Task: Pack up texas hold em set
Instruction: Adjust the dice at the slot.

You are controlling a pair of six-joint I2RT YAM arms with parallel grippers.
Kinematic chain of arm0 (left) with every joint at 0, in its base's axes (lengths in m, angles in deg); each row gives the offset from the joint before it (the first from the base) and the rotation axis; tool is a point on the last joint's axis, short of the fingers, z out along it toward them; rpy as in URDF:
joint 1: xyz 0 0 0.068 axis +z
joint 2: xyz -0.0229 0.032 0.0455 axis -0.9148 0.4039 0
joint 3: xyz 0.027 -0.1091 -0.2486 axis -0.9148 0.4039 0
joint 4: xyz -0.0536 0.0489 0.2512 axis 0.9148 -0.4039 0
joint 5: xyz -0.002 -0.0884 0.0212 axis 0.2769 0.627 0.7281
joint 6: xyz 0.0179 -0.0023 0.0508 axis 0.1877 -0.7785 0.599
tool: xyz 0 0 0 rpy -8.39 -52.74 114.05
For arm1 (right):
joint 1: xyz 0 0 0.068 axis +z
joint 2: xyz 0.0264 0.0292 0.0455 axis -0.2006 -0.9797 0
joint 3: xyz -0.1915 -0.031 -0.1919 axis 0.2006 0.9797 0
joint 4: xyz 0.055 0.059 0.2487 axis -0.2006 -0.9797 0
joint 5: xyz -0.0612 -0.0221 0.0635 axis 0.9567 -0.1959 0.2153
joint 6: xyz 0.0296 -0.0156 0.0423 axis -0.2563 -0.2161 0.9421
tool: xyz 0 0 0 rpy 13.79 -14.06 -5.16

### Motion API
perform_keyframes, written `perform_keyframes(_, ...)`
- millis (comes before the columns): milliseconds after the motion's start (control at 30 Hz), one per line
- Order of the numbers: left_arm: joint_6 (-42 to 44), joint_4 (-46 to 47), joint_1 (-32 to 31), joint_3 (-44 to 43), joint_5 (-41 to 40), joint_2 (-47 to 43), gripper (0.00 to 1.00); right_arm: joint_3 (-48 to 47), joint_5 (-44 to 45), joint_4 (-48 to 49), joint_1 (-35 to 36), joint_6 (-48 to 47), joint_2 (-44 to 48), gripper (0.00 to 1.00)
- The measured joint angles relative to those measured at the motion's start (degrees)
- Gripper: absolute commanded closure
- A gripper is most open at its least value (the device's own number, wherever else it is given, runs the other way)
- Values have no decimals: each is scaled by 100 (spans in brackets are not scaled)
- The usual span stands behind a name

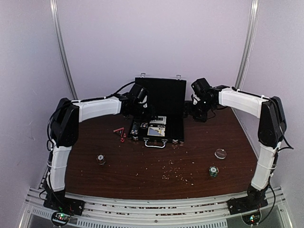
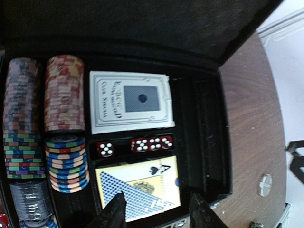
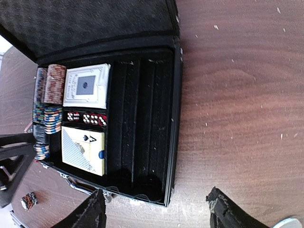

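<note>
The case (image 1: 161, 95) lay open at the far middle of the table (image 1: 142, 175), with its lid upright at the back and its long axis across the table, from left to right. In its left half were rows of striped chips (image 2: 64, 95), two card decks and a row of red dice (image 2: 152, 144) between the decks. The right half had only bare slots (image 3: 142, 118).

The front deck (image 2: 142, 183) lay directly under the left gripper (image 2: 156, 209). The fingers (image 2: 116, 213) were apart, less wide than the deck. I could not see them touching it, and nothing was held. The line between the fingers seemed to run along the longer side of the deck.

The right gripper (image 3: 156, 211) hung just beside the right end of the case, with its jaws widely spread and empty. In my judgement it was the nearer arm for the bare slots.

The far deck (image 2: 130, 102) had words which seemed to read "Club Special"; the smaller print was too blurred. The front deck showed an "A" with a spade.

Two small chip stacks (image 1: 101, 159) (image 1: 213, 171) stood on the table, well apart from the case.
</note>
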Motion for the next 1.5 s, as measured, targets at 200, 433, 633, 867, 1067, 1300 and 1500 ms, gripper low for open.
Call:
perform_keyframes(200, -111, -487, -20, -323, -262, 356, 54, -319, -72, -164, -105, -398, -76, 26)
perform_keyframes(433, -72, -568, -20, -476, -352, 527, 56, -315, -302, -170, -236, -503, -133, 26)
perform_keyframes(633, 17, -509, -20, -793, -387, 793, 58, -315, -363, -186, -293, -560, -254, 26)
perform_keyframes(867, 57, -531, -20, -1014, -540, 1060, 59, -315, -420, -243, -343, -643, -356, 27)
perform_keyframes(1067, 55, -614, -20, -1130, -623, 1176, 61, -315, -461, -264, -382, -649, -369, 27)
perform_keyframes(1300, 52, -745, -20, -1325, -728, 1386, 62, -315, -492, -269, -404, -649, -380, 27)
perform_keyframes(1500, 52, -756, -20, -1357, -769, 1405, 62, -297, -505, -269, -409, -649, -391, 27)
